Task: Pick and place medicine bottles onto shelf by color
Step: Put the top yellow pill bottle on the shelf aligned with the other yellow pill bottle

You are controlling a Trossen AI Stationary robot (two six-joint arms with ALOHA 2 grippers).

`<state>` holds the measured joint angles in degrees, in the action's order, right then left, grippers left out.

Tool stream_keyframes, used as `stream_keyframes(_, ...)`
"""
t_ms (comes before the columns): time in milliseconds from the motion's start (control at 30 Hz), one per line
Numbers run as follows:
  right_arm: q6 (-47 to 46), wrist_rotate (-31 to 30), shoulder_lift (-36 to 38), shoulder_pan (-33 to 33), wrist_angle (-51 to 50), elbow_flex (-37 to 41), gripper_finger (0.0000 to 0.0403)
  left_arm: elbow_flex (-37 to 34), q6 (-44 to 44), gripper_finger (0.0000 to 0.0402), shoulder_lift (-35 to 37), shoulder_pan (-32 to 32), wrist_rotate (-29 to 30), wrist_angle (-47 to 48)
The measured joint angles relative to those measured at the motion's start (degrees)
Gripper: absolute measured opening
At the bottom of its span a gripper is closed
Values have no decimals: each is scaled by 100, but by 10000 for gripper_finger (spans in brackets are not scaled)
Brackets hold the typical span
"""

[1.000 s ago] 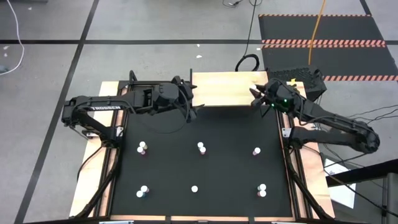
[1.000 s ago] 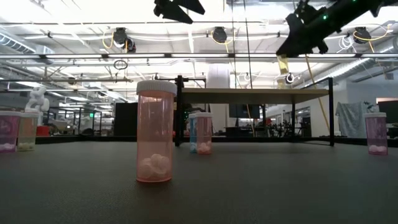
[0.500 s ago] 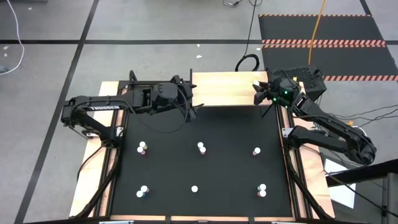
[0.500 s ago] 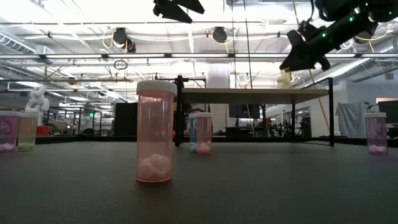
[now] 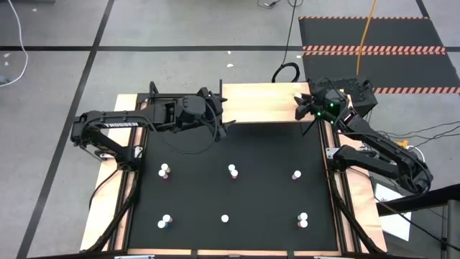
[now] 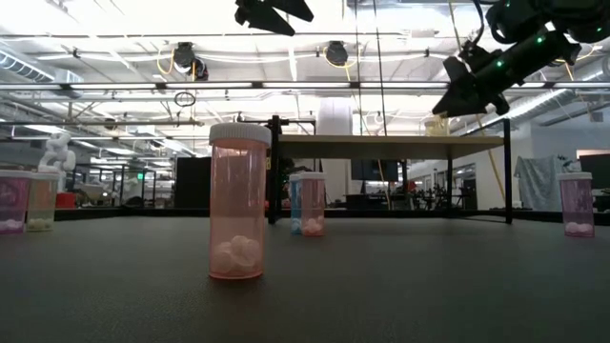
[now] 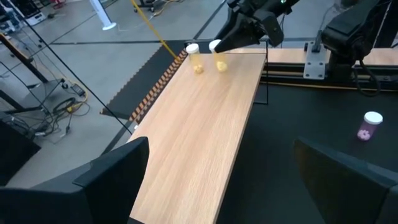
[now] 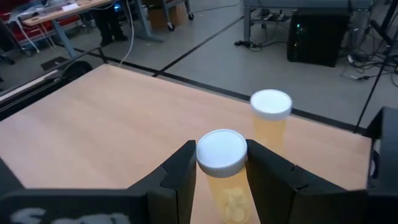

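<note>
My right gripper (image 5: 302,108) is shut on a yellow medicine bottle (image 8: 222,168) with a white cap, low over the far right end of the light-wood shelf (image 5: 262,103). A second yellow bottle (image 8: 270,117) stands on the shelf just beside it; both also show in the left wrist view, the standing one (image 7: 194,58) and the held one (image 7: 218,56). My left gripper (image 5: 219,121) hangs open and empty by the shelf's left front corner. Several bottles stand on the black table: pink (image 6: 236,202), blue and pink (image 6: 307,203), purple (image 6: 577,203).
The bottles on the table stand in two rows, five at mid-table (image 5: 232,171) and five near the front (image 5: 225,218). Pale wooden strips edge the black table (image 5: 266,194). A black box (image 5: 359,93) and cables lie behind the right arm.
My right gripper has carried the yellow bottle from the shelf's right front edge farther back over its right end, beside the standing yellow bottle. The left arm has not moved.
</note>
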<state>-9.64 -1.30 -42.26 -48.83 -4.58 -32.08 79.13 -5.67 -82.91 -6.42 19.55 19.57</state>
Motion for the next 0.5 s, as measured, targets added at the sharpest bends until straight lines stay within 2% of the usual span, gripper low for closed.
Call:
stream_keyframes(333, 92, 11, -2, -189, 6, 2, 119, 0, -10, 392, 0, -11, 3, 0)
stream_keyframes(500, 64, 148, 0, -191, 502, 355, 119, 0, -15, 392, 0, -109, 4, -2)
